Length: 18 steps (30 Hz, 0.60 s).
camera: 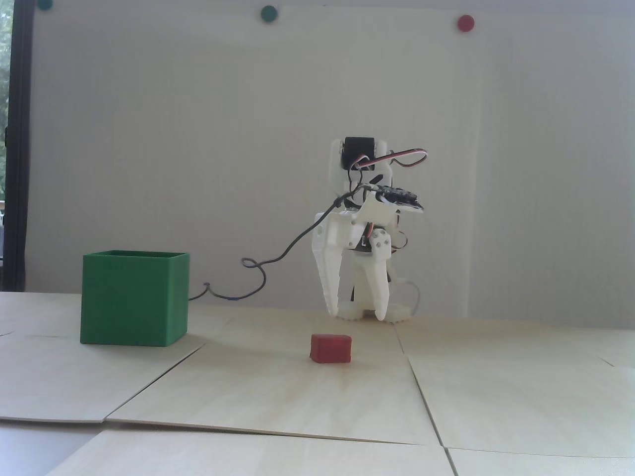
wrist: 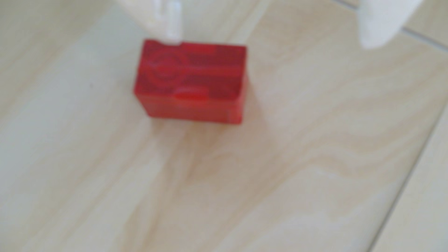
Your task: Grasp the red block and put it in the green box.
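The red block (camera: 331, 348) lies on the pale wooden table, near the middle of the fixed view. My white gripper (camera: 356, 315) hangs open just above and behind it, fingertips pointing down, nothing between them. In the wrist view the red block (wrist: 191, 81) fills the upper middle, blurred; one fingertip (wrist: 171, 29) overlaps its top left edge and the other fingertip (wrist: 380, 26) stands far to the right, so the gripper (wrist: 274, 41) is part open. The green box (camera: 135, 297), open-topped, stands on the table well to the left of the block in the fixed view.
A dark cable (camera: 278, 258) loops from the arm down to the table behind the box. The table is made of pale wooden panels (camera: 278, 391) with seams between them. A white wall (camera: 198, 148) rises behind, and a dark window frame (camera: 20, 148) stands at far left.
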Tool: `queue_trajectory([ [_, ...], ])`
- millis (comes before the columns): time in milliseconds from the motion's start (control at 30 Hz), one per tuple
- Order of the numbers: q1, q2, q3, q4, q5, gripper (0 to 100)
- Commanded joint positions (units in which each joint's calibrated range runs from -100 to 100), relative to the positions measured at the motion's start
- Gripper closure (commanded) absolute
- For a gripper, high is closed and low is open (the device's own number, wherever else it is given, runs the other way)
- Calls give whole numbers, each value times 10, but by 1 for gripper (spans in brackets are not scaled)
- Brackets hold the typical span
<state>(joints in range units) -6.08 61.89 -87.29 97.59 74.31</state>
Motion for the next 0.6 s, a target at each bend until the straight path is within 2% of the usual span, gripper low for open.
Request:
queue_trajectory([
  [0,-6,-18,-39,17,0,74],
  [567,5,34,-42,17,0,74],
])
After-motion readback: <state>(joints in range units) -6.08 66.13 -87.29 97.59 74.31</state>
